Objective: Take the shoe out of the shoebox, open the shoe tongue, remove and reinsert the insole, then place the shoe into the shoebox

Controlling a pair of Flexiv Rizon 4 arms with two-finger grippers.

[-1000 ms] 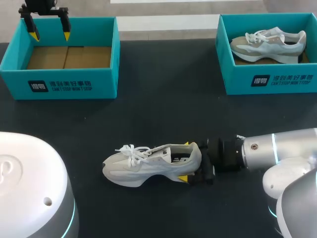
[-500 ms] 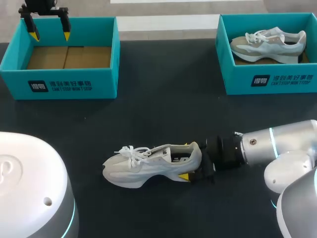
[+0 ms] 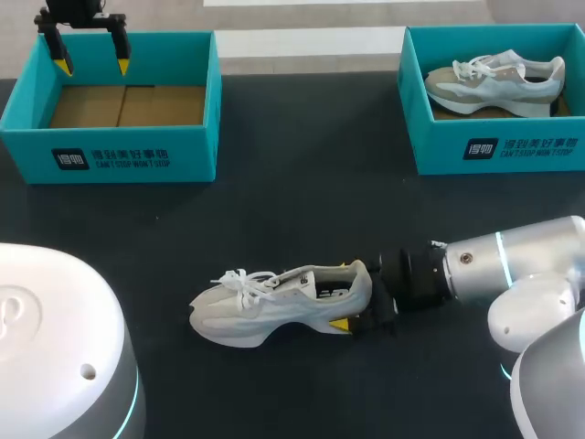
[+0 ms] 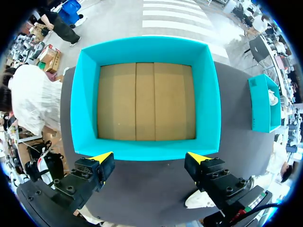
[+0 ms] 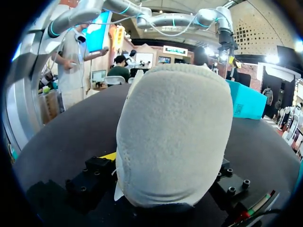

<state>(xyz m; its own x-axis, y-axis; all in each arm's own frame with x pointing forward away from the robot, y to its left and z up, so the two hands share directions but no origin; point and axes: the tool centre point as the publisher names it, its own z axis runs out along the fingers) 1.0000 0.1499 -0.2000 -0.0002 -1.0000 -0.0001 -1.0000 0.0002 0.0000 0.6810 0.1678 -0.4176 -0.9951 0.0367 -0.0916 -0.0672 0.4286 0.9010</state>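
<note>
Your right gripper (image 3: 343, 295) pinches the heel of the sneaker (image 3: 247, 315), toe pointing left; your left gripper (image 3: 91, 66) hangs spread over the far-left shoebox (image 3: 110, 151).

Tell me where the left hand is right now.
In the head view, the left hand hangs open at the far left, above the empty shoebox, well away from the shoe.

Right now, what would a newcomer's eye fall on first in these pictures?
The white lace-up sneaker in the middle of the black table stands out, its heel clamped between the fingers of the right gripper. Far left, the left gripper hangs open above an empty teal cardboard box; far right, a matching teal box holds a second pale sneaker.
</note>
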